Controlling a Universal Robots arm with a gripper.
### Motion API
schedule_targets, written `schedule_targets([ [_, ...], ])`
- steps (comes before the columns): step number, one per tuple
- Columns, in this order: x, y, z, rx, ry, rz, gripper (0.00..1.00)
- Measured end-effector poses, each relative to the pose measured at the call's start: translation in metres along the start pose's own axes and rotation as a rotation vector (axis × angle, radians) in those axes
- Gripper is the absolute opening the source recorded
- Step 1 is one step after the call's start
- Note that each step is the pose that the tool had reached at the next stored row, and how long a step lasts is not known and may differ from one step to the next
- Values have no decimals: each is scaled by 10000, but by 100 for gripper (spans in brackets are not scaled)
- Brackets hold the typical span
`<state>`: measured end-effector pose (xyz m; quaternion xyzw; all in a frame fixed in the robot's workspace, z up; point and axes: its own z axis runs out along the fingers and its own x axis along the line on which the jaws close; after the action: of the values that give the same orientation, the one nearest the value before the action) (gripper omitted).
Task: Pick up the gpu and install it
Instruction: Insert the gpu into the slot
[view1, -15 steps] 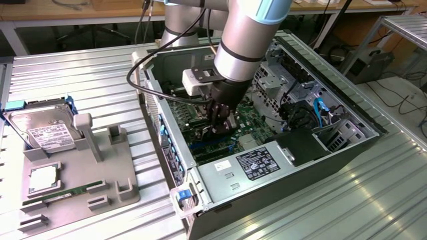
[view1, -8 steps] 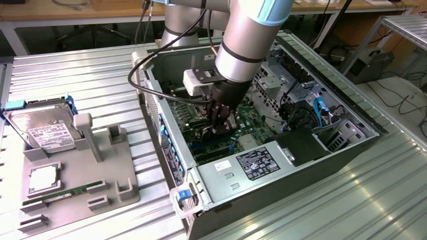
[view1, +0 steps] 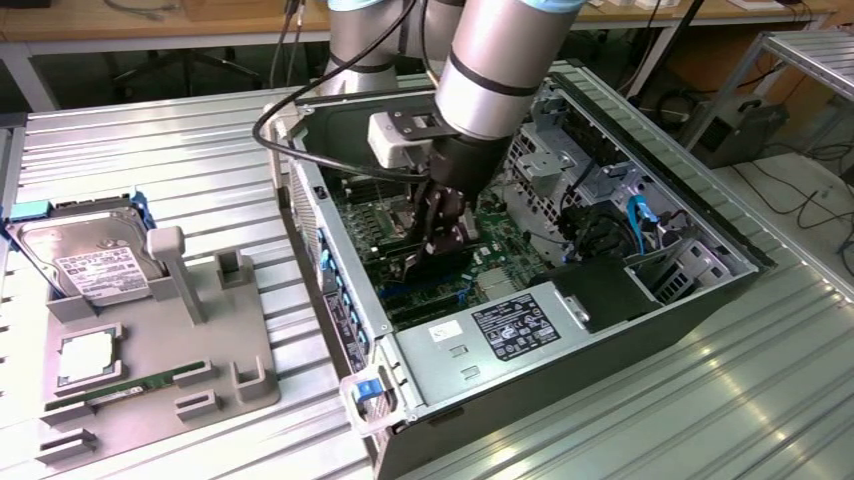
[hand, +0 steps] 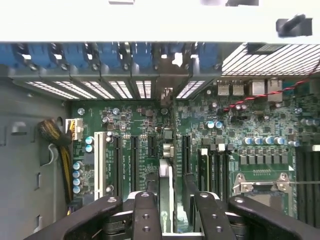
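Exterior view: arm reaches into open computer case (view1: 694, 270) on ribbed metal counter (view1: 187, 150); claw (view1: 445, 240) low over motherboard (view1: 501, 245), gpu (view1: 434, 262) dark, thin, standing on edge beneath it.

Wrist view: claw (hand: 166, 210) fingers (hand: 146, 215) spread, flanking gpu (hand: 165, 192) edge, apparently released; card upright in slot, bracket end toward rear slot covers (hand: 110, 89).

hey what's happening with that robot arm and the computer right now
The robot arm has its gripper reaching down inside an open computer case, right over the green motherboard. The gpu stands on edge between the fingers, lined up among the expansion slots. On the table at the exterior view's left, a grey holder has a hard drive and a RAM stick sitting in it.
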<state>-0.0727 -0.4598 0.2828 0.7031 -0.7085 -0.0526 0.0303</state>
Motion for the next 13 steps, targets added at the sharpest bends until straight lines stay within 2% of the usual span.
schedule_targets([
  [2,-11,5,-31,0,1,1,33],
  [5,-43,12,-45,0,15,2,13],
  [6,-46,18,-44,1,20,2,11],
  [8,-53,39,-37,13,27,2,11],
  [10,-59,65,-27,55,38,3,11],
  [12,-62,63,-16,67,33,1,11],
  [13,-64,63,-5,91,33,2,11],
])
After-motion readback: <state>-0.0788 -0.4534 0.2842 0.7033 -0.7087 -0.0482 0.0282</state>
